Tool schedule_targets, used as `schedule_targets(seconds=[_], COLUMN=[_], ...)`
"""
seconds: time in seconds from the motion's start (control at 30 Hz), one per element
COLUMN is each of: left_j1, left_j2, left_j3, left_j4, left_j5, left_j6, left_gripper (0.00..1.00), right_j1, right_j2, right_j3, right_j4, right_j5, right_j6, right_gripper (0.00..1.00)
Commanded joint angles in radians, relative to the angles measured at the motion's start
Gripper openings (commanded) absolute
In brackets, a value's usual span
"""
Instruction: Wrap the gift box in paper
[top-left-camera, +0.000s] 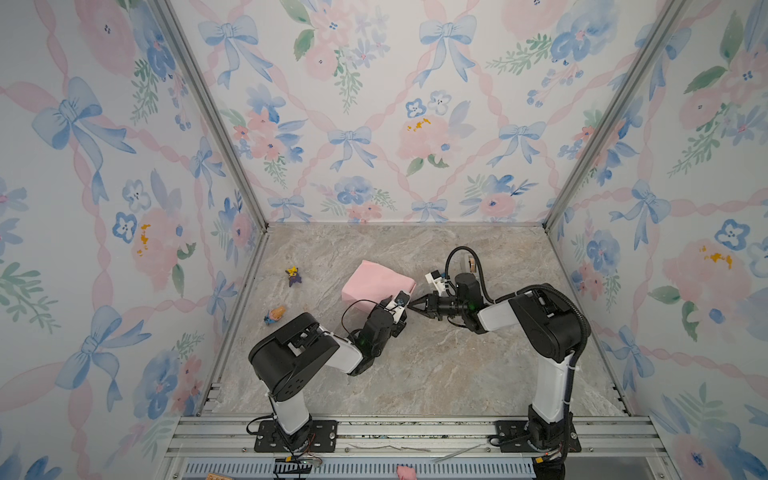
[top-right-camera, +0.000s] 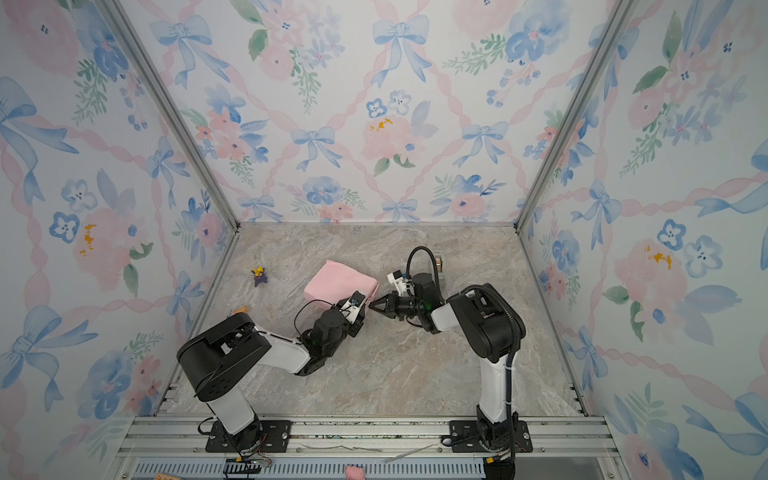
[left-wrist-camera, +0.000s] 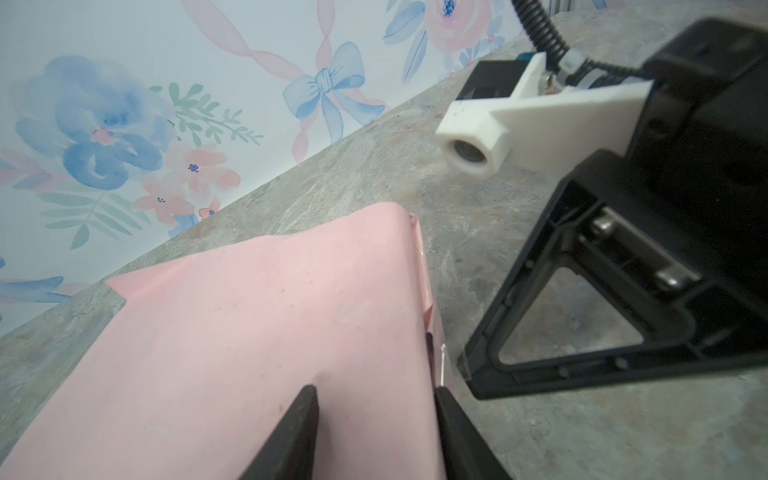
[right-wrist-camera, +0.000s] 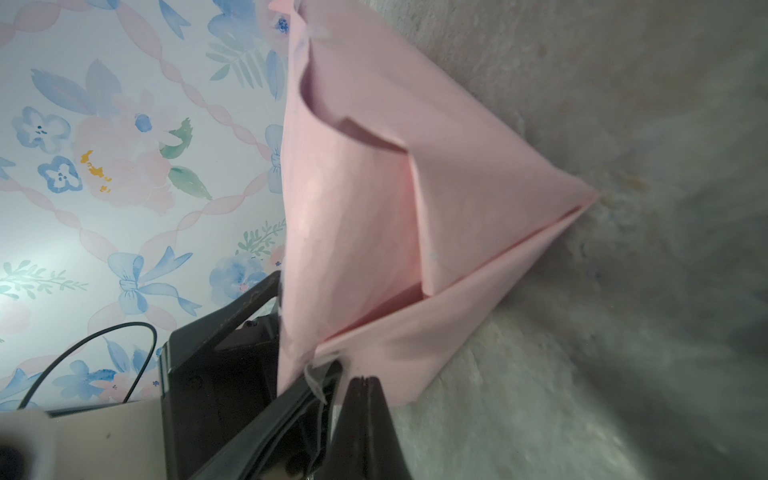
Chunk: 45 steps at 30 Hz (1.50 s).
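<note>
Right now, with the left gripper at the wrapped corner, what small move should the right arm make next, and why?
Probably nudge the shut right gripper forward to press the loose end flap flat. The paper already covers the top, and the left gripper straddles that end's edge, but the folds there gape open in the right wrist view.

Bench middle: the paper (top-left-camera: 376, 284), folded into a parcel, blocks low passage.
Parcel's near right corner: crowded, with the left pincer (left-wrist-camera: 376, 390) clamped across it and the closed tips of the right pincer (top-left-camera: 411, 306) just beside.
Left edge: purple toy figure (top-left-camera: 294, 276) and orange toy figure (top-left-camera: 275, 314), with an open lane between them and the parcel.
Far right: tape dispenser (top-left-camera: 469, 262) behind the right arm.
Near half: bare bench (top-left-camera: 415, 374) between the arms.
</note>
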<state>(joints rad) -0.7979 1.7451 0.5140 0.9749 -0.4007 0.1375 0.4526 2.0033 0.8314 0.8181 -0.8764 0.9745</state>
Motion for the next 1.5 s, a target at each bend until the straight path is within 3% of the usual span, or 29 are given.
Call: schedule_targets(seconds=[0.0,0.5,0.6,0.8,1.1,1.47], left_j1=[0.011,0.011,0.011,0.011,0.011,0.011], left_j2=[0.071,0.073,0.074,0.072,0.070,0.075], left_j3=[-0.054,-0.054,-0.054,-0.054,-0.053,-0.054], left_j4=[-0.243,-0.242,-0.243,-0.243,-0.243,-0.243], left_j5=[-0.024,-0.024,-0.024,-0.026,-0.027,-0.026], left_j6=[-0.043,-0.042,-0.043,-0.043,-0.040,-0.040], left_gripper=[0.46,0.45,0.45,0.45,0.45,0.45], right_j1=[0.003,-0.017,-0.027,-0.024,0.024,0.044], right_j2=[0.023,-0.001,-0.044,-0.126,-0.163,-0.137], right_j3=[0.031,-0.038,-0.066,-0.080,0.007,0.072], right_j4=[0.009,0.004,-0.012,-0.034,-0.208,-0.245], right_j5=[0.013,0.034,0.030,0.024,0.035,0.040], right_j6=[0.001,-0.011,-0.025,-0.035,-0.129,-0.143], right_gripper=[0.00,0.00,0.15,0.28,0.07,0.00])
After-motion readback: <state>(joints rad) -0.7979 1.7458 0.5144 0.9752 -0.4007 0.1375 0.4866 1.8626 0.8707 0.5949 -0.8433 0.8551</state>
